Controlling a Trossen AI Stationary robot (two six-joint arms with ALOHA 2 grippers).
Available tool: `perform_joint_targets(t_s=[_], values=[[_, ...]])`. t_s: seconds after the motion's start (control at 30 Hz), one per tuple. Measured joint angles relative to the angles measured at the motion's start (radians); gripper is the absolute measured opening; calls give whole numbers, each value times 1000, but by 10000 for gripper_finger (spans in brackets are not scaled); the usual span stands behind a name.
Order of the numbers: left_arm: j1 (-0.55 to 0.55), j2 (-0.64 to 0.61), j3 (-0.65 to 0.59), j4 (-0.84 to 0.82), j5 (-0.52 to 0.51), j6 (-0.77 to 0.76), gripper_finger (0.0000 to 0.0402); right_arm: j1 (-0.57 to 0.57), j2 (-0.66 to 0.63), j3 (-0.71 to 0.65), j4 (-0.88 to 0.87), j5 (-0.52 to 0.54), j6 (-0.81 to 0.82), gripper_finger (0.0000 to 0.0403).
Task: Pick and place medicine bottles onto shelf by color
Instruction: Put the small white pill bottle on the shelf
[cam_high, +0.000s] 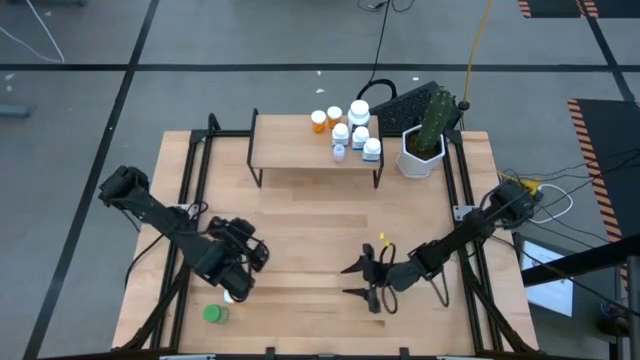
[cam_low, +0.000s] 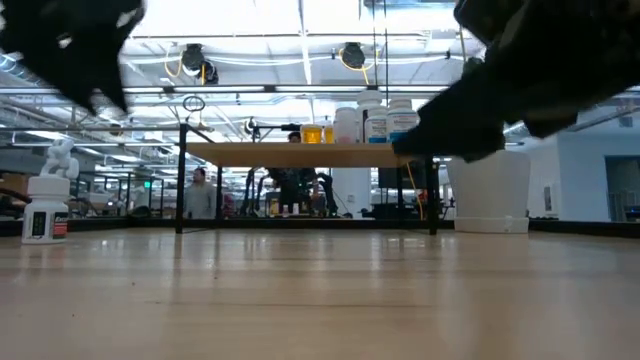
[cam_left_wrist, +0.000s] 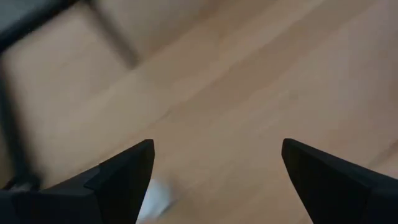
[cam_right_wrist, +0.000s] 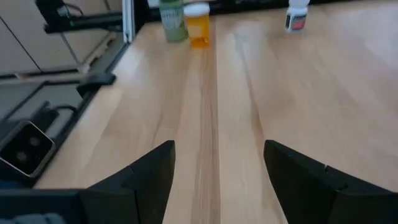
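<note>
High view is showing the shelf standing at the worktop's far side, carrying two orange bottles and several white bottles bunched toward its right end. Left claw is hovering released above what seems a white bottle, with a green bottle farther off. Right claw is hanging open and empty near the worktop's middle.

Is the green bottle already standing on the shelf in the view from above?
No, the green bottle stands on the table near its front left corner, far from the shelf.
</note>
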Motion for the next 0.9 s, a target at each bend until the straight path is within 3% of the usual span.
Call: perform_joint_targets(t_s=[0.1, 0.2, 0.4, 0.63, 0.9], values=[[-3, 0, -71, -80, 112, -104, 356, -7, 47, 15, 0, -2, 19, 242], [-1, -24, -156, -54, 191, -142, 356, -16, 66, 19, -4, -3, 30, 242], [19, -131, -322, 108, 236, -138, 348, -26, 55, 19, -16, -28, 30, 242], [51, -218, -418, 155, 250, -110, 285, -26, 55, 19, -18, -28, 29, 242], [67, -221, -471, 305, 267, -14, 211, -26, 55, 19, -18, -28, 29, 242]])
